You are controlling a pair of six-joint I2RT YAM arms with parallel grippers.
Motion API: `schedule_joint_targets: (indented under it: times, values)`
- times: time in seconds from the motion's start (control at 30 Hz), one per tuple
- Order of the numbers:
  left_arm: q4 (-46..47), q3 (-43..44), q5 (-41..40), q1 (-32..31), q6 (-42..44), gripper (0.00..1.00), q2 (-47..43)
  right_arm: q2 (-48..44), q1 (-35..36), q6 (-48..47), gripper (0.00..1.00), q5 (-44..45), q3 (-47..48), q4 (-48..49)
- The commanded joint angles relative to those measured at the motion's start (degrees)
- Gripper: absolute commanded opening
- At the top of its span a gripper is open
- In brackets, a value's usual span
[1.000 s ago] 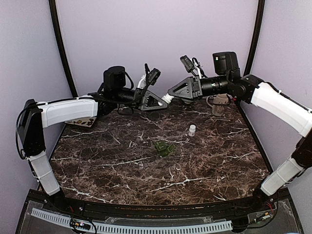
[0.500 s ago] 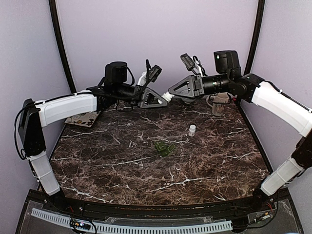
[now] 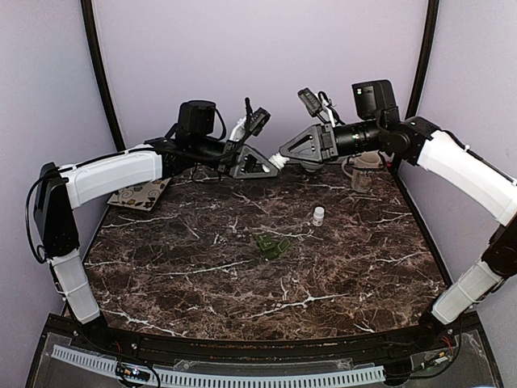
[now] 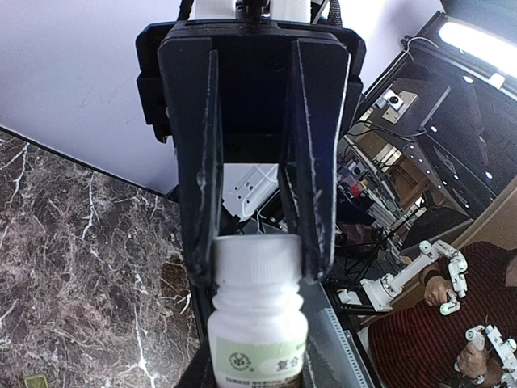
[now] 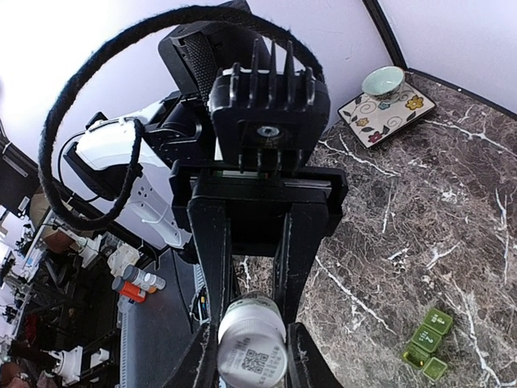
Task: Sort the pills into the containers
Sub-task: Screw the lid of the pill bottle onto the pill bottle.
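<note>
marble table far edge: left tool, right tool both clamp bottle aloft

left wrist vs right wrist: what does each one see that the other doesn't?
Only left wrist: the cap and printed label of the white bottle, plus a person in maroon beyond the table. Only right wrist: the bottle's code-printed end, the green pill organizer, the patterned plate with a bowl. Both: that bottle close up, and the marble table.
</note>
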Motion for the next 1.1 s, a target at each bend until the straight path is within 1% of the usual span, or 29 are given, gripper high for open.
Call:
schedule_joint_targets:
  times: [0.0,0.17,0.27,0.37,0.53,0.63,0.73,0.8,0.93,1.07]
  values:
    - [2.62,3.09,-2.58,-0.66,0.64,0.0,-0.89,1.26,2.58,-0.87,0.2,2.09,-0.09,-2.21]
    - [4.01,3.29,-4.48,-1.34,0.83,0.0,-0.95,1.15,2.84,1.22,0.18,2.8,-1.38,-0.42]
    - [3.05,4.24,-5.7,-1.54,2.34,0.0,-0.89,1.31,2.85,2.04,0.18,3.13,-1.68,-0.23]
    - [-0.88,6.35,-7.84,-1.83,5.86,0.0,-0.69,1.71,2.87,2.87,0.17,3.52,-1.69,-0.55]
    - [-7.05,9.07,-9.15,-2.43,10.17,0.0,-0.03,1.76,2.93,4.28,0.16,4.03,-1.5,-0.6]
    - [-13.24,11.53,-11.54,-3.27,14.96,0.0,0.31,2.05,2.93,4.57,0.15,3.93,-0.74,-1.45]
    - [-16.62,12.74,-14.17,-3.94,18.26,0.0,0.28,2.4,2.93,5.16,0.14,4.83,-0.22,-2.83]
    - [-18.62,13.26,-17.1,-4.7,21.28,0.0,0.02,2.66,2.86,6.16,0.13,5.01,-0.27,-2.76]
    - [-21.96,13.64,-25.91,-6.99,27.16,0.0,-0.8,3.4,2.86,7.86,0.11,6.15,-0.24,-3.26]
    - [-21.97,12.52,-38.89,-9.4,31.71,0.0,-2.2,4.06,2.85,9.73,0.07,8.07,0.26,-3.91]
